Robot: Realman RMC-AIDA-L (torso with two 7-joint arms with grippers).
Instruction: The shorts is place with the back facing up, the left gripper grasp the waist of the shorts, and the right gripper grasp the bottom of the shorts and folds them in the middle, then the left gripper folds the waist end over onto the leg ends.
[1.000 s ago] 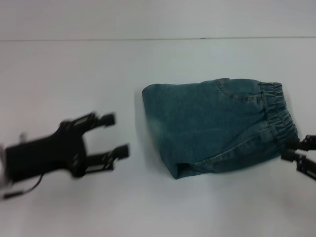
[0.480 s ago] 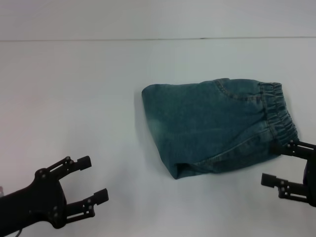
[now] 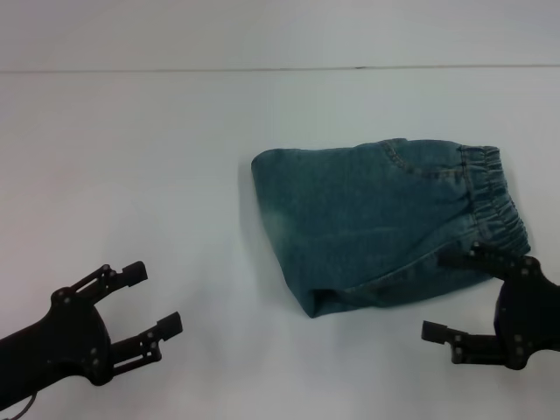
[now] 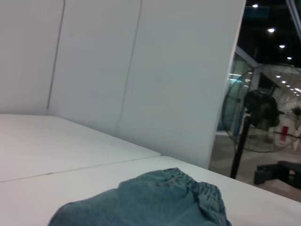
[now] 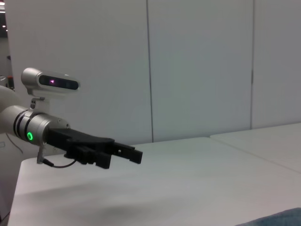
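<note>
We see the shorts [image 3: 385, 223] lying folded on the white table [image 3: 131, 157], a little to the right of the middle in the head view. The waist [image 3: 494, 197], with its gathered elastic band, is at the right end of the bundle, and the smooth folded edge is at the left end. The leg ends are probably under the waist end, but we cannot see them clearly.

The left gripper [image 3: 144, 302] hovers low at the near left side of the table, well apart from the shorts. Its 2 fingers are spread wide and hold nothing. The right gripper [image 3: 472, 297] is at the near right side, just beside the waist corner. Its 2 fingers are also spread wide and empty; the upper one overlaps the denim edge in the picture, and we cannot tell if it touches.

In the left wrist view the shorts [image 4: 141, 200] lie in front on the table, and a standing fan [image 4: 261, 113] is behind a white panel [image 4: 178, 70].
</note>
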